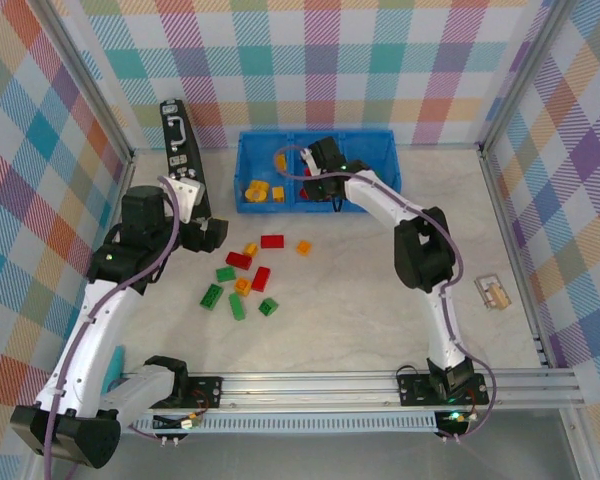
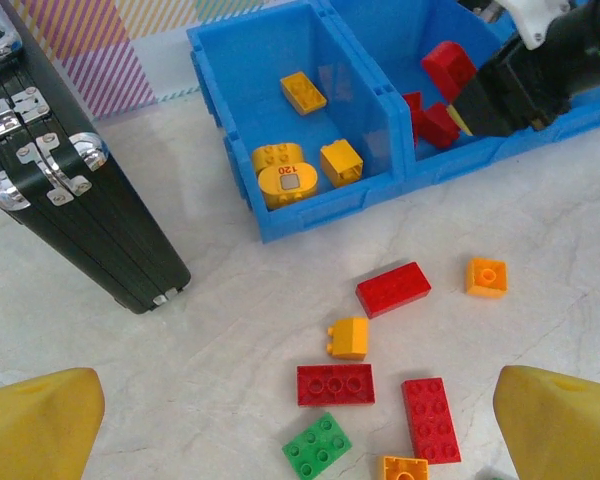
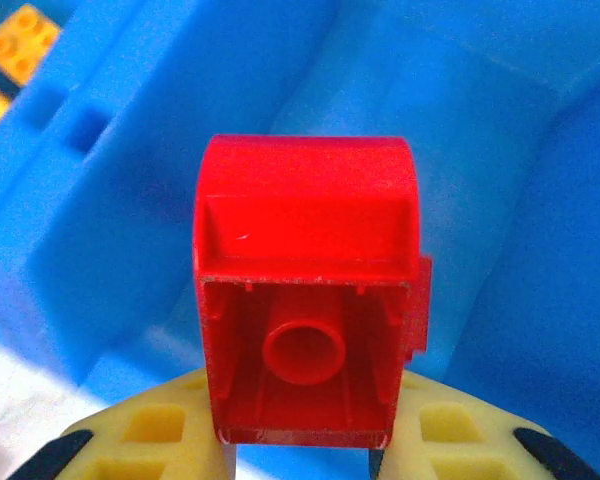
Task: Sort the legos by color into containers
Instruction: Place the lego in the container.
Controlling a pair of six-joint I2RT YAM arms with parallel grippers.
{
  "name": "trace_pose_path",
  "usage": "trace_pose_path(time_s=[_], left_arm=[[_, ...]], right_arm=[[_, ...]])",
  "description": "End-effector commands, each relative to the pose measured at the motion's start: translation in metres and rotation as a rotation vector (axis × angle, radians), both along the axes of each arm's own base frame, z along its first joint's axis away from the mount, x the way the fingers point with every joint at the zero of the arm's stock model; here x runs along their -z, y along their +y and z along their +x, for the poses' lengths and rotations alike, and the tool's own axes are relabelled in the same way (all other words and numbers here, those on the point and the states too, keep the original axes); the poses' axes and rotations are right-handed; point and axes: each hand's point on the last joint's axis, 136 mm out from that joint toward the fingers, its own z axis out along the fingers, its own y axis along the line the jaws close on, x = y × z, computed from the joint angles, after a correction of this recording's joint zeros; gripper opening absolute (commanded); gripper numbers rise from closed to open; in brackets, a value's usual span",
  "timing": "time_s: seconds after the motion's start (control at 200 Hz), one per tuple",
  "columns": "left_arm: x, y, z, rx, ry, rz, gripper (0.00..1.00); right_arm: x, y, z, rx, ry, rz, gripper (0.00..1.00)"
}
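Right wrist view: right gripper (image 3: 300,445) pinches a red brick (image 3: 305,290) between its yellow pads, hollow underside towards the camera.
Brick's place: over the middle compartment of the blue bin (image 1: 375,160), above other red bricks (image 2: 425,115).
Left gripper (image 1: 215,234): spread wide, above loose legos (image 1: 245,278) just near of the bin.
Left compartment: yellow bricks (image 2: 292,172).

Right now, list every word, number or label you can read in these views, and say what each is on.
"120": on the face of the rounded yellow brick in the blue bin, upside down from the left wrist.
Nothing else reads: the black case and the red brick in the right jaws bear no lettering; the small object at far right in the top view is too small.
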Motion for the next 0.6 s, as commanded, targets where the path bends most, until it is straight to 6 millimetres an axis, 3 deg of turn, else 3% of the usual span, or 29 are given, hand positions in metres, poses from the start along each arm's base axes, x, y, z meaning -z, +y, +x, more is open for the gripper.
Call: trace_pose_path(time_s=[0.0, 0.17, 0.31, 0.595], left_arm=[[-0.013, 0.009, 0.0, -0.025, -0.041, 0.02, 1.0], [-0.014, 0.009, 0.0, -0.024, -0.037, 0.022, 1.0], [-0.015, 0.009, -0.001, -0.022, -0.037, 0.02, 1.0], [-0.018, 0.006, -0.004, -0.01, -0.054, 0.007, 1.0]], right_arm=[[0.006, 0.001, 0.022, -0.013, -0.04, -0.011, 0.33], [0.004, 0.008, 0.038, -0.037, -0.068, -0.026, 0.44], [0.0, 0.01, 0.038, -0.034, -0.069, -0.017, 0.52], [-0.027, 0.009, 0.025, -0.047, -0.08, 0.026, 0.52]])
